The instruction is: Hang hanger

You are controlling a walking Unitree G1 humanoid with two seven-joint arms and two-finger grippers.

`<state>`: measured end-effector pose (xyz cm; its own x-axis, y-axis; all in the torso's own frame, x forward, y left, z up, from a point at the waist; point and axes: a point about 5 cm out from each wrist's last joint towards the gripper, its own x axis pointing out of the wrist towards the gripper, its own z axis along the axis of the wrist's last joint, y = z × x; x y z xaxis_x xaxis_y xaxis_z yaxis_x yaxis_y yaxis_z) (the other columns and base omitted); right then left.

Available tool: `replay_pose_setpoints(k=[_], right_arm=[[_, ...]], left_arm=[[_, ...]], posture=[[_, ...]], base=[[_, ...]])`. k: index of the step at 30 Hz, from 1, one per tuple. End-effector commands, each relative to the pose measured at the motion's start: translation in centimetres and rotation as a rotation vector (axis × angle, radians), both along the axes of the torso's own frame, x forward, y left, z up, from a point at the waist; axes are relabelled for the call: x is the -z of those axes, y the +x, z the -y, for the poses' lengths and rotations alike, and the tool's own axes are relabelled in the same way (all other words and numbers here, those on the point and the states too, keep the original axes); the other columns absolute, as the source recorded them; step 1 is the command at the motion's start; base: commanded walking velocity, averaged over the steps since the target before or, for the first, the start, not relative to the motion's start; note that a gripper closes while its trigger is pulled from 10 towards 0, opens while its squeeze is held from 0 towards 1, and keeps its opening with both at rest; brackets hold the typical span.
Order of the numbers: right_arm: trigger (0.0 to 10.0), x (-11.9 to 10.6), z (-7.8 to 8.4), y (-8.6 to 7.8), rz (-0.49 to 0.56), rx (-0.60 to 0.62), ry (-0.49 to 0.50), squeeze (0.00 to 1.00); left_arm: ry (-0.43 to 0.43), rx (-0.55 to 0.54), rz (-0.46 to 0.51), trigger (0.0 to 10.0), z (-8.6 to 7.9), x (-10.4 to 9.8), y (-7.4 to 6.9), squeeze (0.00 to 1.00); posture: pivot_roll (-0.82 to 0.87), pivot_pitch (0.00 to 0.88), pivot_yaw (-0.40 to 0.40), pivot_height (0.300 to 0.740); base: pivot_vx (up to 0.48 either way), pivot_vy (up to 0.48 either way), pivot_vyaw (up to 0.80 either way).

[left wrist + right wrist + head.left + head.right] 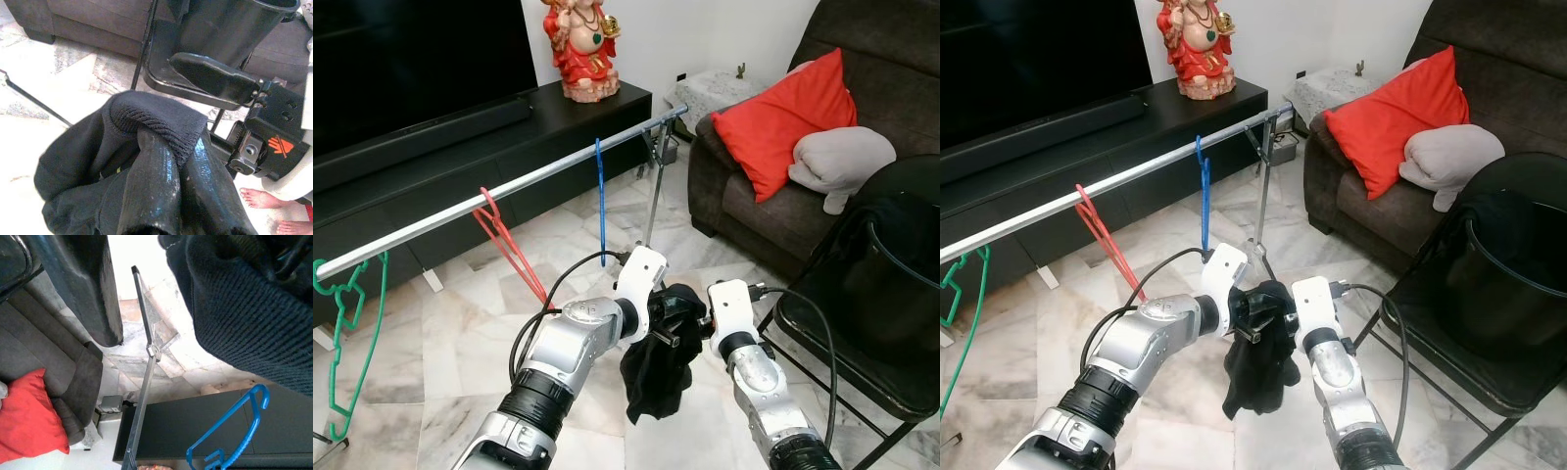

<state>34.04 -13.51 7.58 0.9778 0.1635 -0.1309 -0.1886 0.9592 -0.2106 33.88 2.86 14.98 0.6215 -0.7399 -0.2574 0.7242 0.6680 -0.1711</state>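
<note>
Left pincer [166,196] (closed) — grips black garment [656,377].

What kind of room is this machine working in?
Most likely a home living room: a dark sofa with a red cushion, a large television on a low black cabinet, and a clothes rail.

The dark knit garment [658,367] covers the left gripper's fingers [151,191]; the green hanger [347,333] is cut off at the edge.
</note>
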Motion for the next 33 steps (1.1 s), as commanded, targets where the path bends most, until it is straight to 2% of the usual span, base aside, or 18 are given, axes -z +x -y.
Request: replay_pose_setpoints(k=[1, 6, 7, 8, 33], right_arm=[[10.0, 0.01, -0.03, 0.19, -0.012, 0.008, -0.003, 0.00], [10.0, 0.22, -0.01, 0.29, -0.042, 0.021, 0.061, 0.00], [8.7, 0.25, -0.05, 0.29, -0.044, 0.017, 0.068, 0.00], [0.0, 0.25, -0.10, 0.29, -0.044, 0.011, 0.076, 0.00], [0.0, 0.73, -0.18, 0.21, -0.075, -0.006, 0.094, 0.00]], left_arm=[[-0.005, 0.006, 0.027, 0.0, 0.07, -0.70, 0.00, 0.00], [-0.003, 0.006, 0.026, 0.0, 0.00, -0.65, -0.05, 0.00], [-0.003, 0.006, 0.026, 0.0, 0.00, -0.65, -0.05, 0.00], [-0.003, 0.006, 0.027, 0.0, 0.00, -0.66, -0.05, 0.00], [-0.006, 0.016, 0.033, 0.0, 0.17, -0.81, -0.15, 0.00]], posture=[[0.05, 0.090, 0.077, 0.740], [0.06, 0.089, 0.077, 0.740], [0.06, 0.089, 0.077, 0.740], [0.06, 0.089, 0.077, 0.740], [0.06, 0.078, 0.078, 0.740]], base=[[0.000, 0.000, 0.00], [0.000, 0.000, 0.00], [0.000, 0.000, 0.00], [0.000, 0.000, 0.00], [0.000, 0.000, 0.00]])
